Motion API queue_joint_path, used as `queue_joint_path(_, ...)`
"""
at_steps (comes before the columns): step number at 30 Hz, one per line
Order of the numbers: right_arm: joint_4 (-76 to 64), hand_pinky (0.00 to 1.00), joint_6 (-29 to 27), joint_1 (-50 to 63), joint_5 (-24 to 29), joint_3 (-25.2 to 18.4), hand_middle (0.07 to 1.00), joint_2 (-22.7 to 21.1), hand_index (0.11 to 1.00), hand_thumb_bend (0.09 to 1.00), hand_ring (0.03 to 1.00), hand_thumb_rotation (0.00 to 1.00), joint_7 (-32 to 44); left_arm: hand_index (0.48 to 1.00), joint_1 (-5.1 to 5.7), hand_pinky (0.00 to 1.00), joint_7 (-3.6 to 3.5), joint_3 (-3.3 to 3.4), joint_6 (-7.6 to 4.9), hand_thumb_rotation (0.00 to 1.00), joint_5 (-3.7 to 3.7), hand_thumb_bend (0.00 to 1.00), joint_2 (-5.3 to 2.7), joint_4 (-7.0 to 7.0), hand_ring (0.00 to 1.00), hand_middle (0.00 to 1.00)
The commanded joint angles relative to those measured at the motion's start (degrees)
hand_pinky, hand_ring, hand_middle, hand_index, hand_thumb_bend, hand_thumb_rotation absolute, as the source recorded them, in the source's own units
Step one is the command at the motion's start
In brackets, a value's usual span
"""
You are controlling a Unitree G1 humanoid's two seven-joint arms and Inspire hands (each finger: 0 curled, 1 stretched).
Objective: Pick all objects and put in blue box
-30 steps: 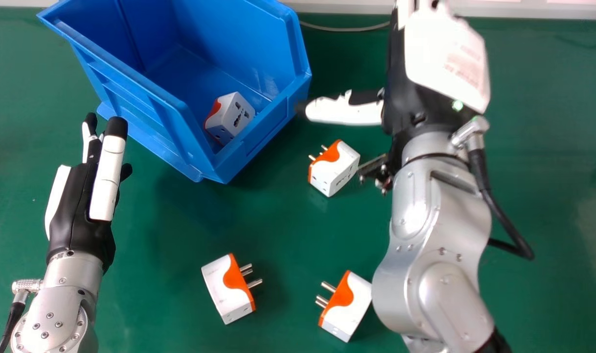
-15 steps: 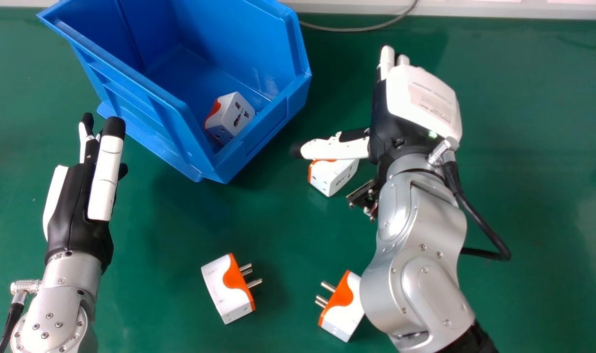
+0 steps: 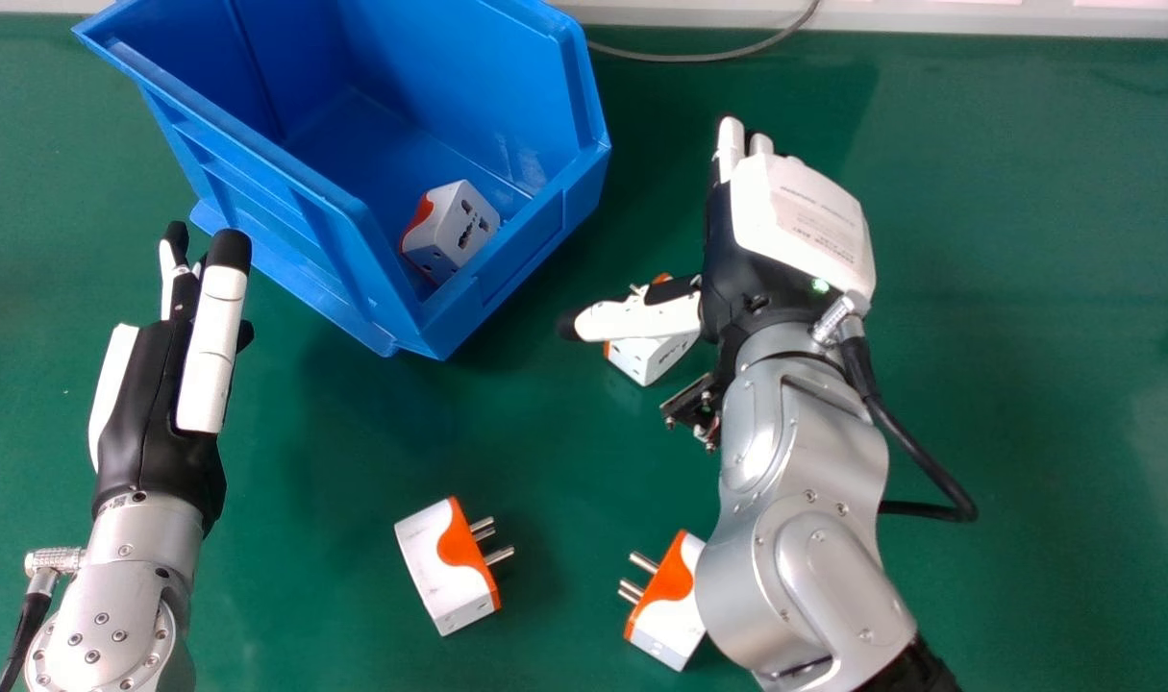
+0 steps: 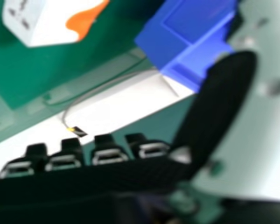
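Blue box (image 3: 257, 197), holding one adapter (image 3: 449, 231). Right hand (image 3: 790, 231), thumb partly masking another adapter (image 3: 649, 359), fingers straight. Left hand (image 3: 156, 423), fingers extended.

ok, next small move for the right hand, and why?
Probably ease the right hand back and down toward the adapter beside the blue box: the hand's fingers extend forward past it and its thumb overlaps it in the head view.
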Motion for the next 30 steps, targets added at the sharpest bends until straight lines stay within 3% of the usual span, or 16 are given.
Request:
queue_joint_path(1, -0.4, 0.86, -0.7, -0.3, 0.4, 0.4, 0.953, 0.0, 0.956, 1.0, 0.943, 0.39, -1.4, 1.0, -0.5, 0.98, -0.34, 0.18, -1.33, 1.0, -0.24, 0.8, 0.53, -0.6, 1.0, 1.0)
queue_joint_path(12, 2.2, 0.83, -1.9, -0.1, 3.3, 1.2, 0.937, -1.2, 0.932, 1.0, 0.923, 0.36, -3.7, 1.0, -0.28, 0.95, 0.46, 0.08, -0.97, 1.0, 0.19, 0.8, 0.24, -1.25, 1.0, 1.0)
queue_joint_path(16, 4.2, 0.8, -2.3, -0.3, 4.9, 0.9, 0.929, -1.7, 0.932, 1.0, 0.912, 0.35, -4.4, 1.0, -0.18, 0.95, 0.71, 0.14, -0.26, 1.0, 0.15, 0.79, 0.16, -1.89, 1.0, 1.0)
queue_joint_path(22, 5.1, 0.77, -1.8, -0.2, 5.9, 1.0, 0.925, -2.4, 0.93, 1.0, 0.904, 0.34, -4.7, 1.0, -0.13, 0.96, 0.19, 0.45, -0.44, 1.0, -0.67, 0.78, 0.16, -1.83, 1.0, 1.0)
queue_joint_path(30, 7.7, 0.77, -1.5, -0.6, 7.1, 1.1, 0.906, -2.0, 0.922, 1.0, 0.885, 0.34, -6.7, 1.0, 0.01, 0.95, 0.26, 0.23, -0.25, 1.0, -0.17, 0.78, 0.47, -2.15, 1.0, 1.0)
